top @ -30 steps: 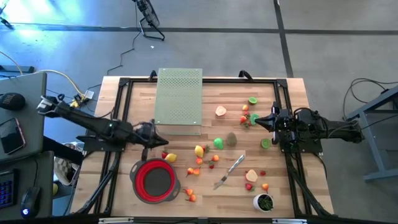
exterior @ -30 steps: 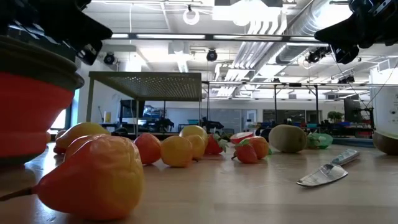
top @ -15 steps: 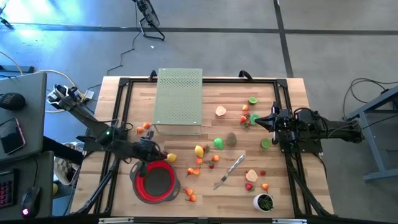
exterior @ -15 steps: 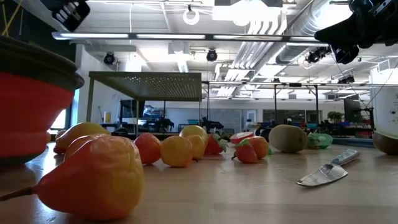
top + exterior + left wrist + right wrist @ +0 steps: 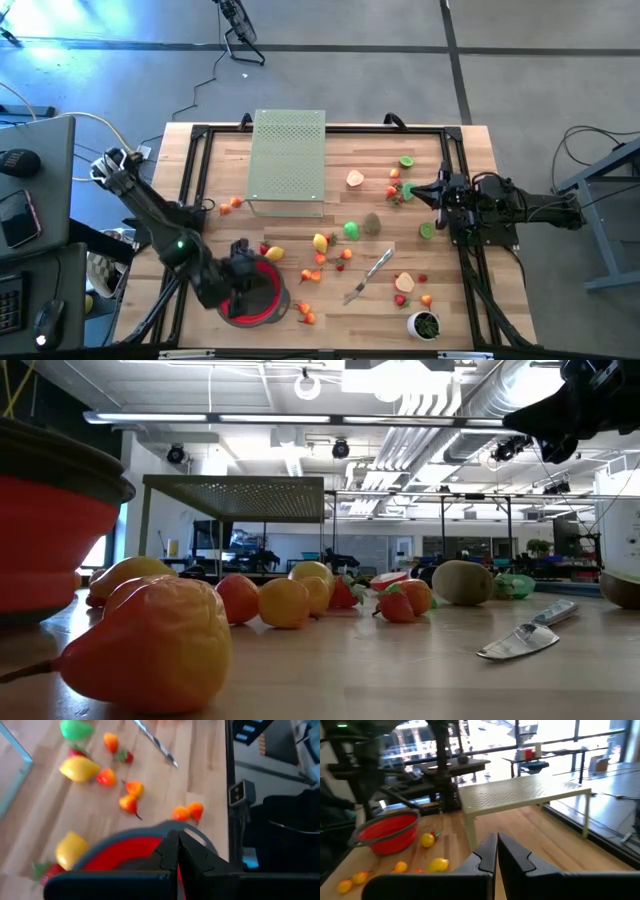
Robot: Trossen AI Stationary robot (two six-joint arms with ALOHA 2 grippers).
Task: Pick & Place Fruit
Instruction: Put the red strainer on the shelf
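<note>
The fruit lies scattered on the wooden table: a yellow lemon (image 5: 320, 241), a green piece (image 5: 351, 230), a strawberry (image 5: 264, 248) and several small orange and red pieces. My left gripper (image 5: 266, 284) hovers shut over the red bowl (image 5: 256, 308), and in the left wrist view its fingers (image 5: 170, 851) have nothing between them above the bowl's rim (image 5: 150, 827). My right gripper (image 5: 412, 192) is shut and held level above the table's right side, pointing left, next to small red and green pieces (image 5: 396, 190). In the right wrist view, the right gripper (image 5: 497, 842) faces the rack and the bowl.
A pale green perforated rack (image 5: 288, 160) stands at the far middle. A silver knife (image 5: 372, 272) lies right of centre, and a white cup with green contents (image 5: 425, 325) stands near the right near corner. A black frame (image 5: 190, 160) borders the table.
My left arm has swung from beside the rack's near left corner toward the table's near edge, and its shut gripper now hangs over the red bowl. An orange piece that the arm hid now shows left of the rack. The fruit has stayed in place.
</note>
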